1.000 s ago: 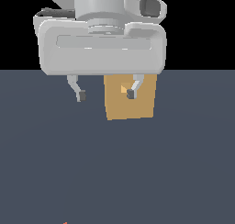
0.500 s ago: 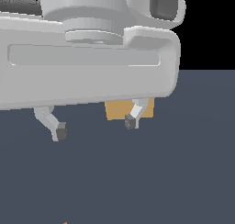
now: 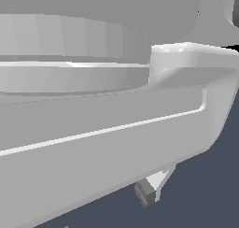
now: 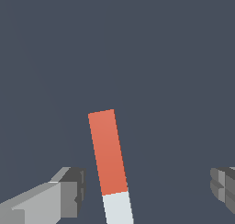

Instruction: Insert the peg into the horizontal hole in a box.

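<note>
Fingers (image 4: 64,198) of the claw (image 4: 147,191) stand spread wide with nothing pinched, one on each side of the peg (image 4: 110,165), which lies flat on the dark tabletop (image 4: 160,58) between them, nearer one finger than the other. It looks a light, stiff stick with smooth flat sides, so probably a bit slippery; I'd pinch it across its width around the pale end, leaving the red-orange end free. The arm's body blocks the exterior view, so box and hole are hidden.
</note>
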`<action>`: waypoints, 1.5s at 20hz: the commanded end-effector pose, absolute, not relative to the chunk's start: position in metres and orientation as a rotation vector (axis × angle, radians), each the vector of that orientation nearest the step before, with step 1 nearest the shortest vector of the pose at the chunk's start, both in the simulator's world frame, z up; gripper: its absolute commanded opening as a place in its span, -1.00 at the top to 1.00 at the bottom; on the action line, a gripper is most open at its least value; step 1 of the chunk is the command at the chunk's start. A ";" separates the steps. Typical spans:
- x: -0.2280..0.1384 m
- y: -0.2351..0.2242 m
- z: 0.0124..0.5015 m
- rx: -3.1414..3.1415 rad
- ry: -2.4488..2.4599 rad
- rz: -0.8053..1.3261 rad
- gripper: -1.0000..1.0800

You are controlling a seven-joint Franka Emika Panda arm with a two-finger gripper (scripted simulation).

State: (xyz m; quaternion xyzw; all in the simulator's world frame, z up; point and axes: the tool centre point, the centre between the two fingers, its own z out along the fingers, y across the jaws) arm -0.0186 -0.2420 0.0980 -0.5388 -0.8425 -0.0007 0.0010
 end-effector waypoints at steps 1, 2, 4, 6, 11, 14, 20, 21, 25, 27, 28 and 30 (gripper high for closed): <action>-0.015 -0.263 0.091 -1.643 -2.676 -0.002 -0.92; -0.013 -0.270 0.089 -1.626 -2.686 -0.002 -0.92; -0.010 -0.284 0.084 -1.594 -2.706 -0.002 -0.92; -0.006 -0.297 0.080 -1.564 -2.723 -0.001 -0.92; 0.002 -0.321 0.072 -1.508 -2.756 -0.001 -0.92; 0.005 -0.330 0.069 -1.484 -2.769 0.000 -0.92; 0.010 -0.340 0.065 -1.457 -2.783 0.000 -0.92; 0.011 -0.341 0.065 -1.455 -2.784 0.000 -0.92; 0.012 -0.342 0.065 -1.454 -2.785 0.000 -0.92; 0.012 -0.341 0.065 -1.455 -2.784 0.000 -0.92; 0.011 -0.341 0.065 -1.455 -2.784 0.000 -0.92; 0.011 -0.341 0.063 -1.455 -2.784 0.000 -0.92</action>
